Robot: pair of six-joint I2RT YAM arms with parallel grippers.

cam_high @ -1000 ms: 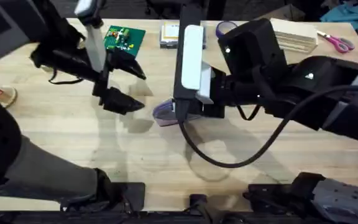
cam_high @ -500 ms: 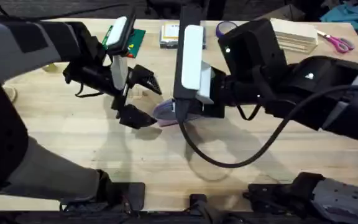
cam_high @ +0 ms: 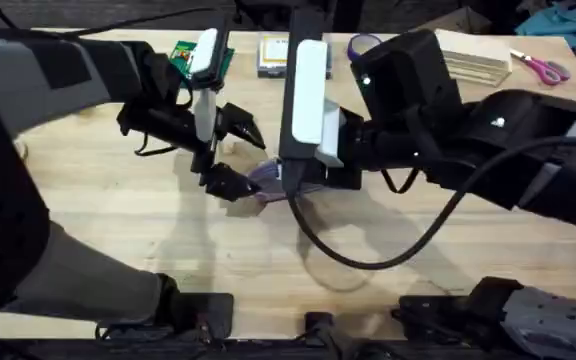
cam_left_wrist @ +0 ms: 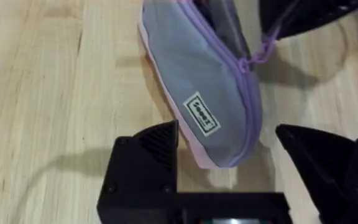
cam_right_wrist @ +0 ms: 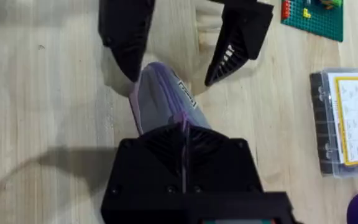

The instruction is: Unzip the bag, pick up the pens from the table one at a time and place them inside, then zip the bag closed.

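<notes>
Fingers of our left tool [cam_left_wrist: 229, 171] spread wide around the bag [cam_left_wrist: 207, 87] end on the counter [cam_left_wrist: 48, 93]; our right tool [cam_right_wrist: 184, 163] pinches its zipper pull [cam_right_wrist: 180, 121].

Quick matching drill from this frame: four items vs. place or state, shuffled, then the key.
Items:
1. left gripper
2. right gripper
3. scissors
4. clear box

Place or state:
A. far right corner of the table, away from both arms
B. open, fingers on either side of one end of the bag
C. yellow label on top, lying beside the green board
D. shut on the bag's zipper end

Pairs: 1-B, 2-D, 3-A, 4-C
</notes>
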